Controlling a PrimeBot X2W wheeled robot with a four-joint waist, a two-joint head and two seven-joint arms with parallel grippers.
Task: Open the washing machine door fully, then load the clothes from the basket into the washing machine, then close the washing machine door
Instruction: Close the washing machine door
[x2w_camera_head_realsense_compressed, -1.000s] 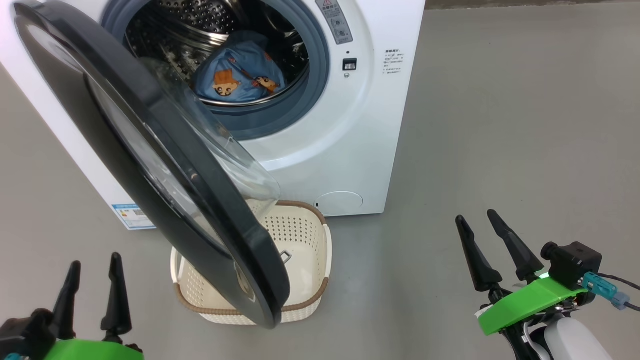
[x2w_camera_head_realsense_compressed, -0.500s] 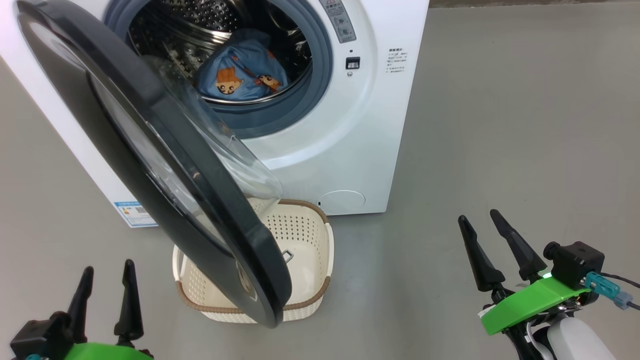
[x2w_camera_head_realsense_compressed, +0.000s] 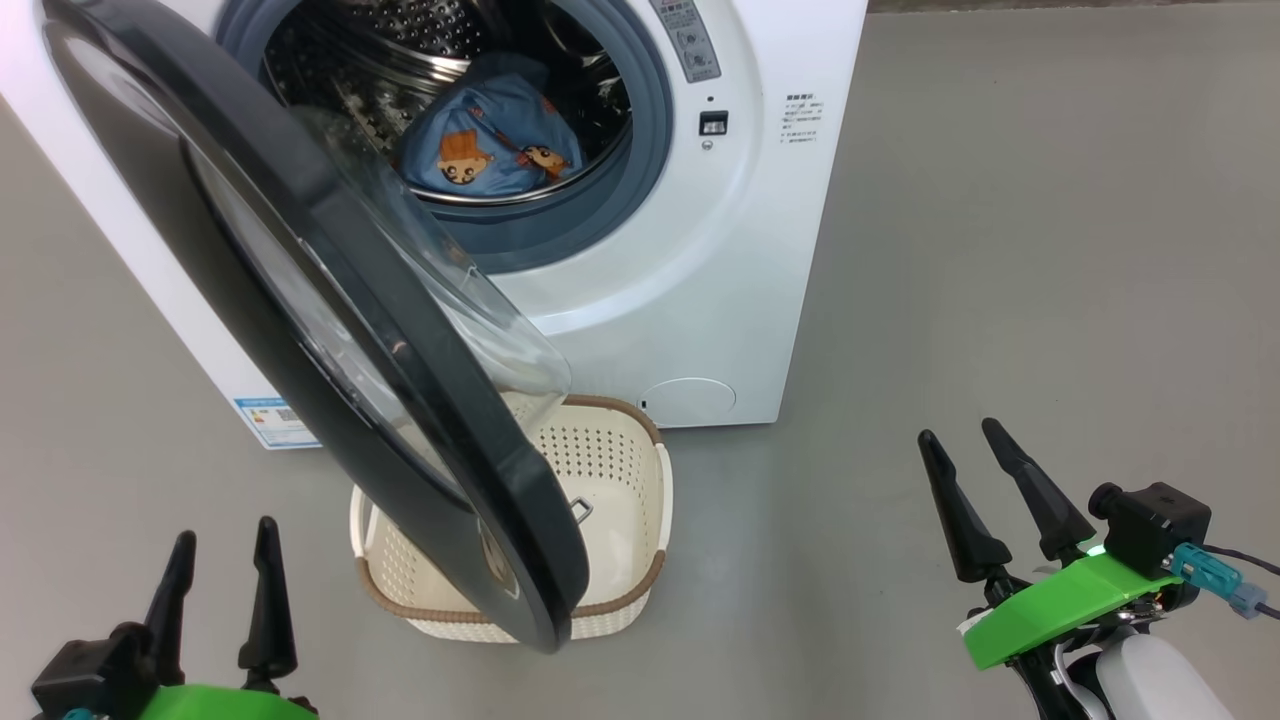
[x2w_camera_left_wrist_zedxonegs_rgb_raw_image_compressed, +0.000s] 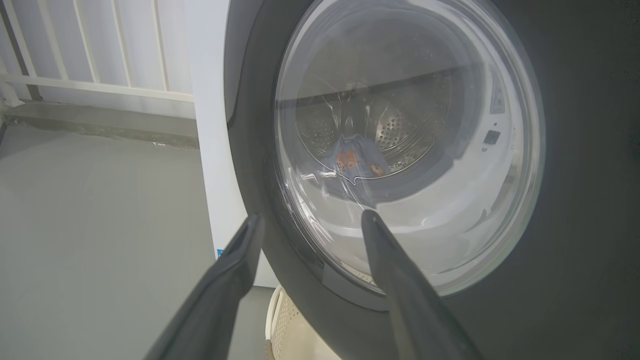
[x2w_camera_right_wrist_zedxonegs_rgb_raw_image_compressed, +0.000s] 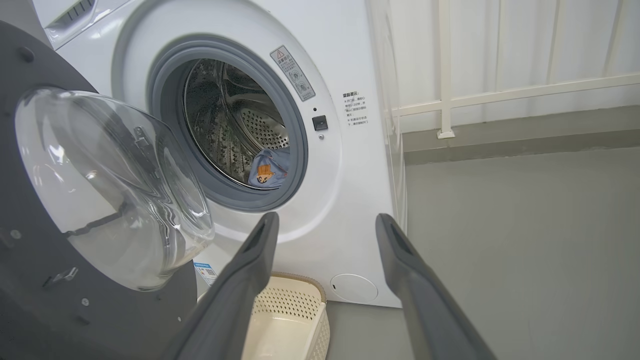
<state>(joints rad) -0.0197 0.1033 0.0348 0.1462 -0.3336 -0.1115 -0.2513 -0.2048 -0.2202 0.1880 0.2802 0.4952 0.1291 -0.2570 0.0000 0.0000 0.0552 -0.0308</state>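
**Closing the washing machine door (x2w_camera_head_realsense_compressed: 330, 330) comes next**

The clothes (x2w_camera_head_realsense_compressed: 495, 145) lie in the drum; the basket (x2w_camera_head_realsense_compressed: 615, 455) sits empty beneath the door. Left gripper (x2w_camera_head_realsense_compressed: 225, 533) and right gripper (x2w_camera_head_realsense_compressed: 958, 431) hold nothing, jaws spread. Push the door's outer face near its free edge, minding the basket rim; open floor lies rightward.

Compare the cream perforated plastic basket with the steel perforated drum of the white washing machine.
The cream plastic basket looks empty; the steel drum holds light blue printed clothes. The basket opens upward, the drum forward. The basket is pale plastic, the drum shiny metal. Both are perforated.
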